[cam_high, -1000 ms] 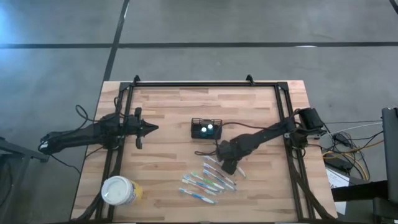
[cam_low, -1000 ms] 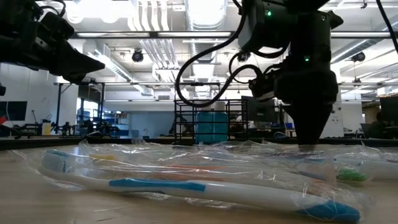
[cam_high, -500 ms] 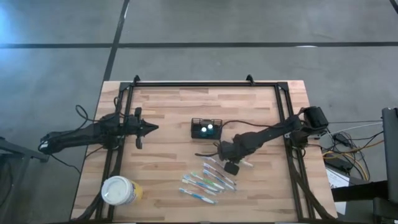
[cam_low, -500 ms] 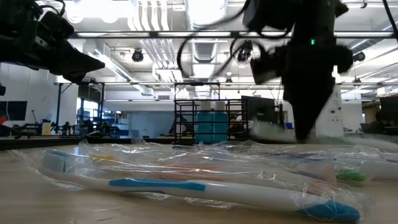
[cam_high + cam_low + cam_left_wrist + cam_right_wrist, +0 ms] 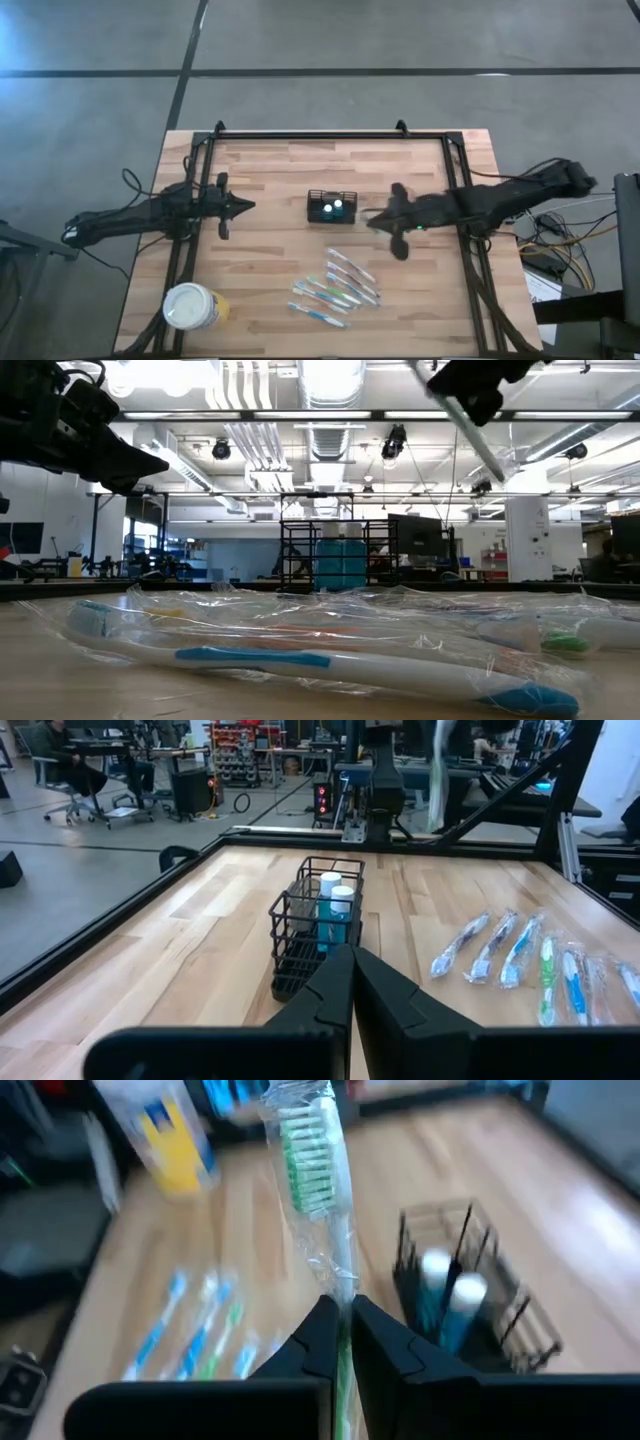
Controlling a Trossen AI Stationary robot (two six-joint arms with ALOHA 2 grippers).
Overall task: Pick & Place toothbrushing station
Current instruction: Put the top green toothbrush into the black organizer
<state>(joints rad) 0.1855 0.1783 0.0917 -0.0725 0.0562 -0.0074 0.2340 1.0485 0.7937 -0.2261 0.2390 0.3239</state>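
I read the toothbrushing station [image 5: 332, 207], sitting mid-table, as light, stiff wire that could slide or tip; I'd take it by a rim wire. My right gripper [image 5: 338, 1320] hangs just beside it, fingers pinching a wrapped green toothbrush [image 5: 312, 1175]. My left gripper [image 5: 243, 207] waits well apart at the table's left, fingers pressed together on nothing
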